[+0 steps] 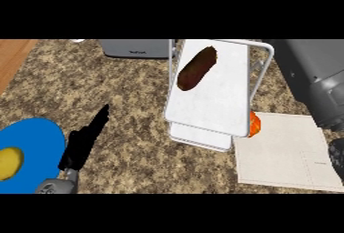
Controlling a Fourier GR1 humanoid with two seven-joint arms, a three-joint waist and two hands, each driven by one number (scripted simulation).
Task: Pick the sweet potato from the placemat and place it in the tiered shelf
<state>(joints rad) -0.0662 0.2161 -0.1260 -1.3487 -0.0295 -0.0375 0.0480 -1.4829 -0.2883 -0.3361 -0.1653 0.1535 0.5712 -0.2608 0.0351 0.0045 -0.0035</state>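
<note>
Potato [197,68] on shelf [232,91] near illegibly labelled appliance [134,48]

The sweet potato [197,68] is laid on the top tier of the tiered shelf [232,98], set mid-bench. The placemat [282,152] is spread just right of and before the shelf. A plate [37,136] is placed at the left edge, with the left hand [82,143] between plate and shelf.

Single view, taken from the head and aimed steeply down at the bench [134,91], close enough for its speckled top to nearly fill the view. Facing forward, away from the body, with the left robot hand [80,145] at the lower left.
</note>
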